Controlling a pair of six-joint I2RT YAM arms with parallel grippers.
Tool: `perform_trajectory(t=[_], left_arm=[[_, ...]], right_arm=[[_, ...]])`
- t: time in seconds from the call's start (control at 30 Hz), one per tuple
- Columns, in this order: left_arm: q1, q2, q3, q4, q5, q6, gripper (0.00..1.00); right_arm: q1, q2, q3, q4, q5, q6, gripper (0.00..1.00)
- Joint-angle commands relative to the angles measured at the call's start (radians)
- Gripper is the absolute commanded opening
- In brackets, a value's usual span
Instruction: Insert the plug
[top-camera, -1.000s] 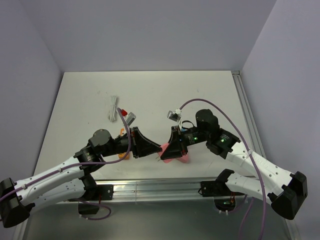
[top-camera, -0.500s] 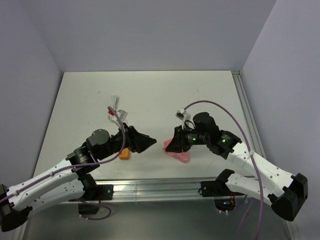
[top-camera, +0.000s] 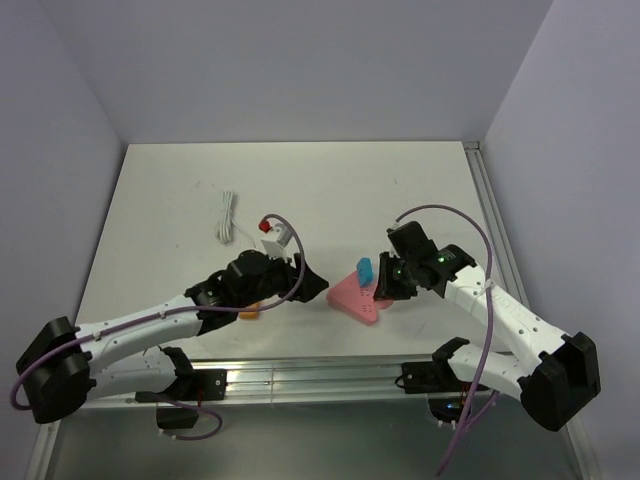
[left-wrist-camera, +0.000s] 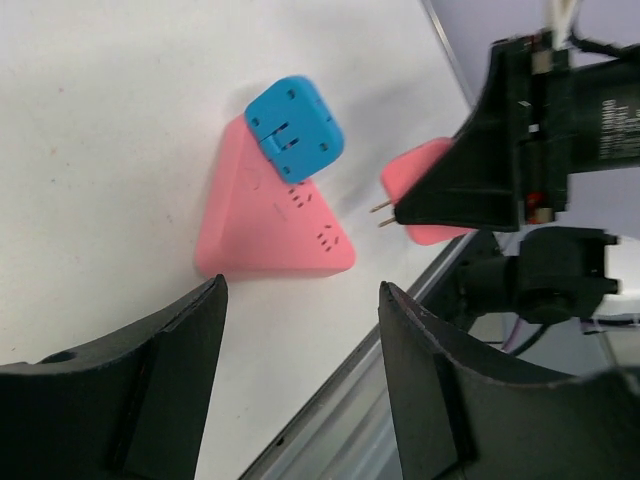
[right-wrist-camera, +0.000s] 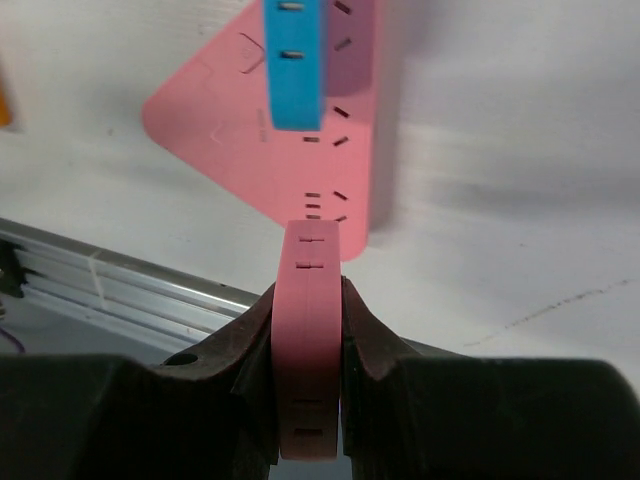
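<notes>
The plug (left-wrist-camera: 293, 128) looks seated in the socket block (left-wrist-camera: 260, 235). The left gripper (left-wrist-camera: 300, 300) is spread and empty. The right gripper (right-wrist-camera: 310, 300) pinches a pink plug (right-wrist-camera: 310, 255) that awaits alignment.

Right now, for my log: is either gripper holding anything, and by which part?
The right gripper pinches the pink square plug by its broad faces; the left gripper is open and empty.

The plug (left-wrist-camera: 294, 127) is blue; socket block (left-wrist-camera: 262, 230) and square plug (right-wrist-camera: 310, 340), pink.

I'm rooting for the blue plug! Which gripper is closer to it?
Right. The right gripper, shut on a pink square plug, sits just beside the blue plug; the left gripper is open across the pink socket block.
</notes>
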Motion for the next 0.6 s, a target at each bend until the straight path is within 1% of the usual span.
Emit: perform_trajectory(t=[0.0, 0.1, 0.23, 0.27, 0.57], left_arm=[[0.017, 0.069, -0.003, 0.133, 0.043, 0.037, 0.66], [0.042, 0.144, 0.002, 0.159, 0.067, 0.029, 0.67], [0.089, 0.239, 0.0, 0.22, 0.145, 0.012, 0.69], [0.093, 0.247, -0.003, 0.228, 0.15, 0.006, 0.72], [0.102, 0.347, 0.005, 0.279, 0.204, -0.006, 0.72]], right_arm=[[-0.011, 0.025, 0.035, -0.051, 0.033, -0.015, 0.0], [-0.011, 0.062, 0.034, -0.026, 0.025, -0.01, 0.0], [-0.013, 0.113, 0.032, 0.011, 0.013, -0.001, 0.0], [-0.011, 0.125, 0.032, 0.017, 0.007, 0.001, 0.0], [0.024, 0.186, 0.026, 0.077, 0.019, 0.034, 0.0]])
